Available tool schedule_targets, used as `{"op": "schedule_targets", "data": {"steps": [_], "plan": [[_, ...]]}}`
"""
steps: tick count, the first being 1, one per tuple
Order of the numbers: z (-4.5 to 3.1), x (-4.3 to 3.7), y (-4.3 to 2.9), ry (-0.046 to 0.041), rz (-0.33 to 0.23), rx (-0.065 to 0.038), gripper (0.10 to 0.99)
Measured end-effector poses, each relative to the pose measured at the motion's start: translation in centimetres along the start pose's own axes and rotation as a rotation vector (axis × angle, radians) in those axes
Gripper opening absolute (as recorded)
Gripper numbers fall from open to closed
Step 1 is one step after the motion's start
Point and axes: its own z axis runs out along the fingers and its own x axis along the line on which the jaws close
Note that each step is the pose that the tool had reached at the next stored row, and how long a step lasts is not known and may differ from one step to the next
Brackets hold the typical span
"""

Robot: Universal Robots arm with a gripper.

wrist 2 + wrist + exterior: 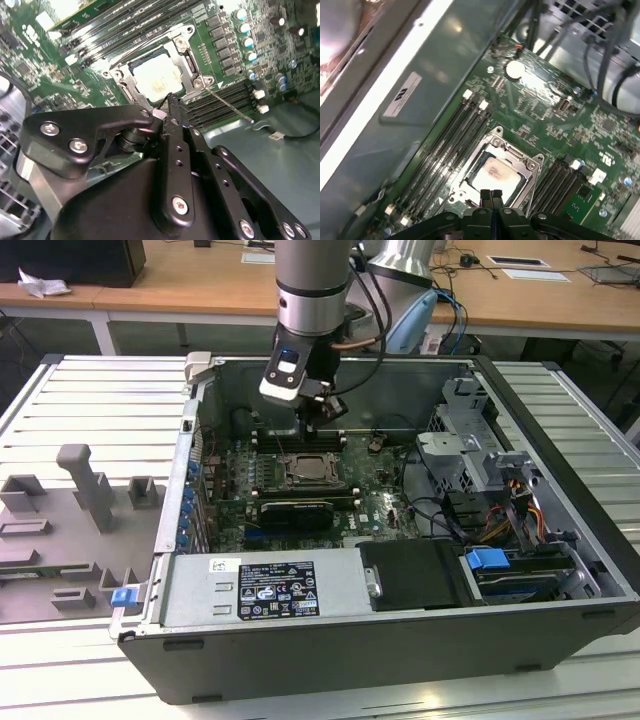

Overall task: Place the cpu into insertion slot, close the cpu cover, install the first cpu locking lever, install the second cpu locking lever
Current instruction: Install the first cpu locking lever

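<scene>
Starting at the exterior view's left: grey fixture blocks sit on the slatted worktop, right beside the computer case. Next over is the open computer case, with the labelled power supply along its near side. The motherboard lies flat inside, and a long black expansion card sits just in front of the socket. The gripper hangs right over that socket, in the upper middle of the frame. A drive cage fills the case toward the exterior view's right.

From out there you can make out the socket, but both wrist views show it closer. The cpu is seated in the slot with its pale metal top showing, and the cpu cover is lying down flat around it like a frame. The fingers are pressed together with nothing between them, tips right at the socket's edge. Can't tell if they actually touch it.

The second wrist view adds a thin wire locking lever, running from a corner of the cover out over the memory slots. The first wrist view picks up a coin cell battery farther up the board.
</scene>
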Motion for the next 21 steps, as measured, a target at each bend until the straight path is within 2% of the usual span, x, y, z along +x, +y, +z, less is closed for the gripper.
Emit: {"op": "schedule_targets", "data": {"steps": [2, 5, 8, 11, 19, 21], "plan": [[0.01, 0.00, 0.00, 0.0017, -0.035, 0.000, 0.106], [0.02, 0.00, 0.00, 0.0060, -0.124, 0.001, 0.106], [0.02, 0.00, 0.00, 0.0086, -0.174, 0.002, 0.106], [0.02, 0.00, 0.00, 0.0129, -0.262, 0.002, 0.106], [0.02, -0.01, -0.01, 0.0184, -0.373, 0.003, 0.106], [0.02, -0.01, -0.01, 0.0212, -0.431, 0.004, 0.106]]}}
